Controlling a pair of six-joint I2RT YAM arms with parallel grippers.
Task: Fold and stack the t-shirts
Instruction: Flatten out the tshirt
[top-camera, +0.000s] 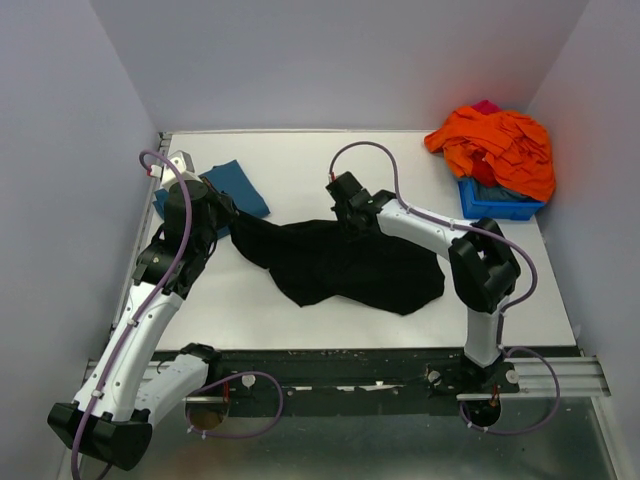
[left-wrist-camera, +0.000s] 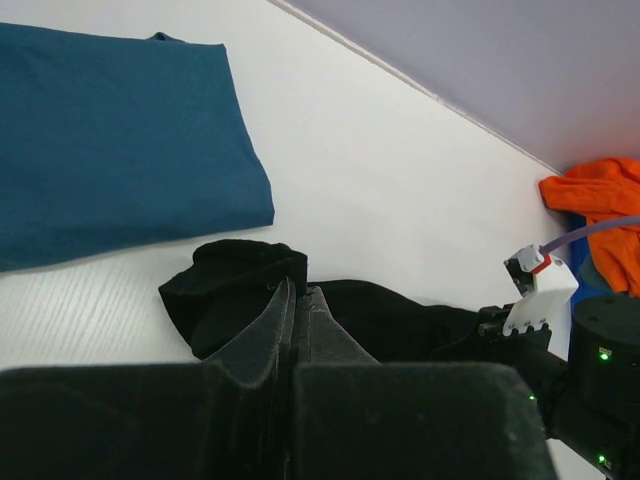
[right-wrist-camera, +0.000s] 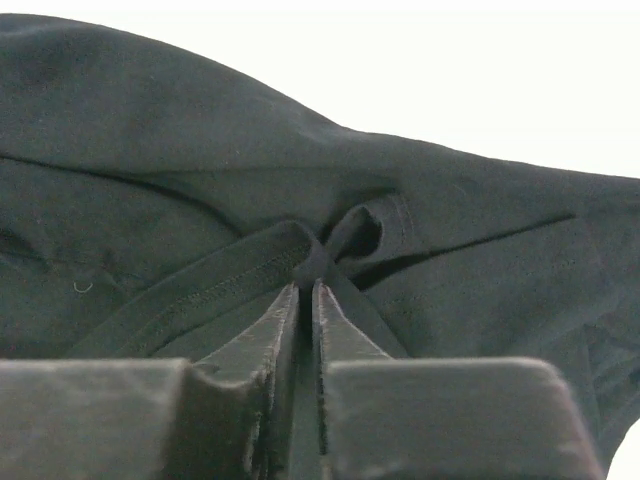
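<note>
Your black t-shirt (top-camera: 345, 265) lay crumpled mid-bench (top-camera: 300, 160), its long axis running left to right. The teal t-shirt (top-camera: 235, 185) sat at the left rear. Left fingers (left-wrist-camera: 272, 325) and right fingers (right-wrist-camera: 270, 330) were pinched onto black cloth. The blue bin (top-camera: 480, 208) held orange clothes (top-camera: 500, 145).

The white table (top-camera: 300, 160) bears a crumpled black t-shirt (top-camera: 350, 270), spread between the left gripper (top-camera: 228, 215) and the right gripper (top-camera: 338, 218). A teal t-shirt (top-camera: 235, 185) lies flat just beyond the left gripper. Well right of the right gripper stands a blue bin (top-camera: 495, 208), seemingly on the table's far corner.
</note>
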